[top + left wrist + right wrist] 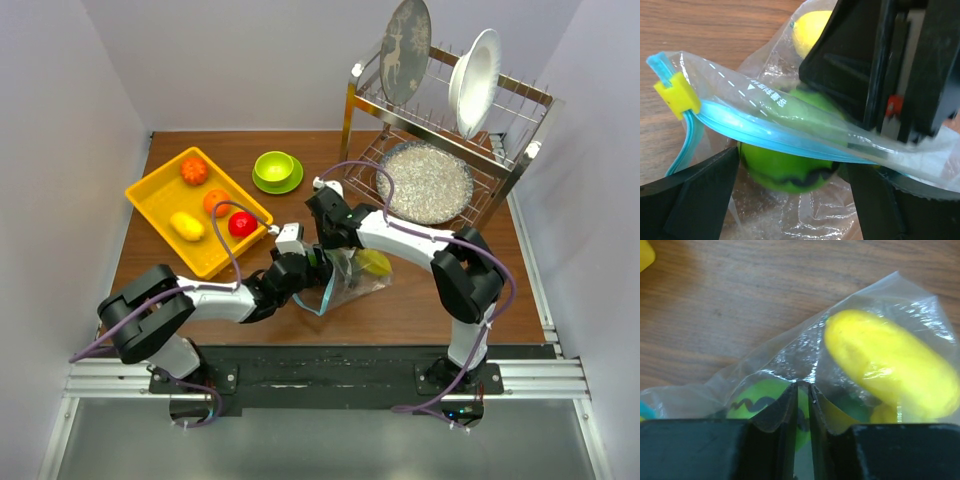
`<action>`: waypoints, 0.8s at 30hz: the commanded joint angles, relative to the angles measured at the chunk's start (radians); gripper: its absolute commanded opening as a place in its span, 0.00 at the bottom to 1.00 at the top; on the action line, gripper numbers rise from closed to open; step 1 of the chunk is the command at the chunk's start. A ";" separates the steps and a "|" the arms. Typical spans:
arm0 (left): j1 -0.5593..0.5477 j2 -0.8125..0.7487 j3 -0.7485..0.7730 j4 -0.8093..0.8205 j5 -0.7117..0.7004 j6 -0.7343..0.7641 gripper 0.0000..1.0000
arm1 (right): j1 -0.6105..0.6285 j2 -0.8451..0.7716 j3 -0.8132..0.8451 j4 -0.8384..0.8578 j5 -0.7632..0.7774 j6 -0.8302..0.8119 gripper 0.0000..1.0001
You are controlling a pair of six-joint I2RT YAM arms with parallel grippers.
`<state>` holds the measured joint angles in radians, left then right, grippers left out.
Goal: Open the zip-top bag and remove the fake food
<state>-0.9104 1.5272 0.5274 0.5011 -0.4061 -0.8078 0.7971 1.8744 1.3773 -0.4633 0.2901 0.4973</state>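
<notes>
The zip-top bag lies on the wooden table between my grippers. Its teal zip strip and yellow slider show in the left wrist view. Inside it are a green fruit with a black zigzag and a yellow fruit. My left gripper is open at the bag's mouth, one finger on each side of the green fruit. My right gripper is shut on the bag's clear film and holds the upper lip up. Both grippers also show in the top view, the left and the right.
A yellow tray at the back left holds an orange pumpkin, an orange fruit, a red fruit and a yellow fruit. A lime-green bowl stands behind. A dish rack with plates is at the back right.
</notes>
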 commanded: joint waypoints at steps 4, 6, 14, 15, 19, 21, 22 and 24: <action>-0.005 0.024 0.060 -0.019 -0.065 0.019 0.98 | 0.021 -0.072 -0.078 0.012 -0.094 0.014 0.16; -0.010 0.045 0.077 -0.035 -0.063 0.018 0.98 | 0.022 -0.081 -0.089 0.017 -0.101 0.015 0.15; -0.035 0.047 0.091 -0.085 -0.060 -0.013 0.74 | 0.021 -0.104 -0.124 0.023 -0.054 0.021 0.16; -0.039 0.034 0.083 -0.091 -0.059 -0.013 0.70 | 0.017 -0.104 -0.124 0.023 -0.037 0.018 0.16; -0.041 -0.038 0.054 -0.125 -0.031 -0.007 0.48 | -0.010 -0.110 -0.138 0.054 -0.011 0.018 0.16; -0.041 -0.082 0.043 -0.148 -0.025 -0.008 0.45 | -0.033 -0.115 -0.161 0.095 -0.028 0.023 0.16; -0.041 -0.110 0.039 -0.174 -0.017 -0.008 0.42 | -0.042 -0.116 -0.173 0.106 -0.035 0.024 0.16; -0.041 -0.134 0.039 -0.212 -0.017 -0.025 0.38 | -0.062 -0.119 -0.184 0.144 -0.058 0.030 0.16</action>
<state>-0.9516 1.4754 0.5735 0.3393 -0.4141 -0.8108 0.7776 1.8034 1.2205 -0.3916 0.2428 0.5152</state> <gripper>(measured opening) 0.851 0.156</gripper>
